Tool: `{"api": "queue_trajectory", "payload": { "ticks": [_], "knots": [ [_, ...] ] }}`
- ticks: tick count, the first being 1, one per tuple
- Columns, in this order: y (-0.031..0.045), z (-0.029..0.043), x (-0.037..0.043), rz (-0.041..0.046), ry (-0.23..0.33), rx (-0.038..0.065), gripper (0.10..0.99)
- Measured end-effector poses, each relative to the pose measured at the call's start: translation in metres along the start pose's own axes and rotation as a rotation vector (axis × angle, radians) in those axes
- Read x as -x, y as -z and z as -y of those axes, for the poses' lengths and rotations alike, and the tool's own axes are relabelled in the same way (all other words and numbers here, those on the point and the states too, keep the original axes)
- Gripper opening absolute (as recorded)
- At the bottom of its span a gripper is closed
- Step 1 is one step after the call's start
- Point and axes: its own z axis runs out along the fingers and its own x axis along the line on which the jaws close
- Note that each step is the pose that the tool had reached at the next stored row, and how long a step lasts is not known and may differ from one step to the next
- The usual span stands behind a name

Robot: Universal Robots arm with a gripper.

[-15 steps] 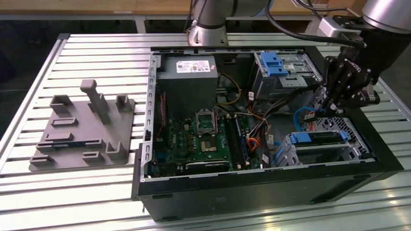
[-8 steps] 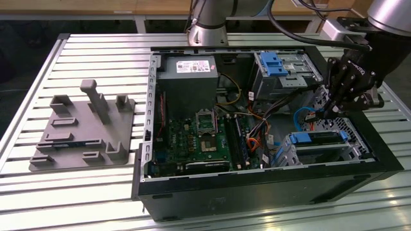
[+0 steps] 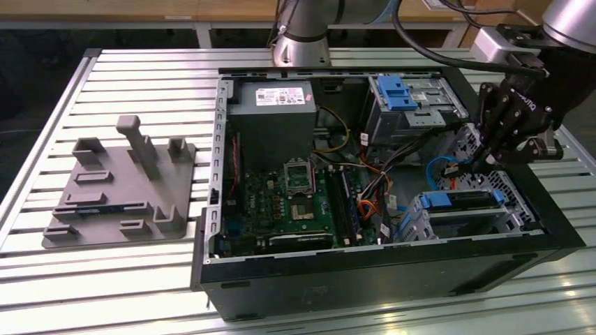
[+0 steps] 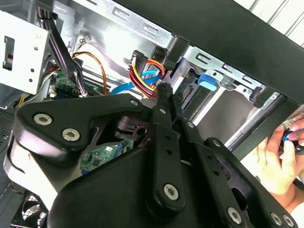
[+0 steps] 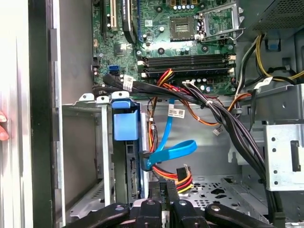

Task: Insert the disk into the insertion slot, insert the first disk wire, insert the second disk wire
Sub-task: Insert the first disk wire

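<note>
The disk [image 3: 463, 199] sits in its blue carrier [image 5: 126, 124] inside the silver insertion slot [image 3: 515, 207] at the exterior view's right end of the black case [image 3: 373, 269]. A blue disk wire [image 5: 170, 148] loops to the disk's back edge and looks plugged in there. My gripper [image 3: 465, 166] hangs just behind the disk, inside the case. In both wrist views its fingertips [image 4: 164, 90] are pressed together on the red and yellow disk wire [image 4: 142, 76], close to its black plug [image 5: 183, 172].
A second drive cage with a blue latch [image 3: 398, 94] stands at the case's far end. Black cable bundles [image 5: 223, 118] cross above the bay. A person's hand [image 4: 278, 154] rests outside the case wall. A grey fixture plate [image 3: 121, 188] lies on the slatted table.
</note>
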Motion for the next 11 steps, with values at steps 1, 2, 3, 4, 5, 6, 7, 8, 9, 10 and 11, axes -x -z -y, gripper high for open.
{"api": "queue_trajectory", "payload": {
  "ticks": [1,2,3,4,5,6,7,8,9,10,11],
  "knots": [
    [0.0,0.0001,-0.0014,0.0003,0.0,0.0,0.161],
    [0.0001,0.0002,-0.0027,0.0005,0.0,0.0,0.161],
    [0.0001,0.0003,-0.0037,0.0016,0.001,0.0,0.161],
    [0.0003,0.0003,-0.0044,0.0033,0.001,0.0,0.161],
    [0.0004,0.0004,-0.005,0.0048,0.002,0.0,0.161],
    [0.0006,0.0004,-0.0056,0.0063,0.004,0.0,0.161],
    [0.0007,0.0004,-0.0064,0.0072,0.004,0.0,0.161],
    [0.0007,0.0005,-0.0073,0.0079,0.005,0.0,0.161],
    [0.0007,0.0006,-0.0086,0.008,0.005,0.0,0.161],
    [0.0005,0.0007,-0.01,0.0083,0.005,0.0,0.161],
    [0.0005,0.0007,-0.0114,0.0085,0.005,0.0,0.161]
  ]
}}
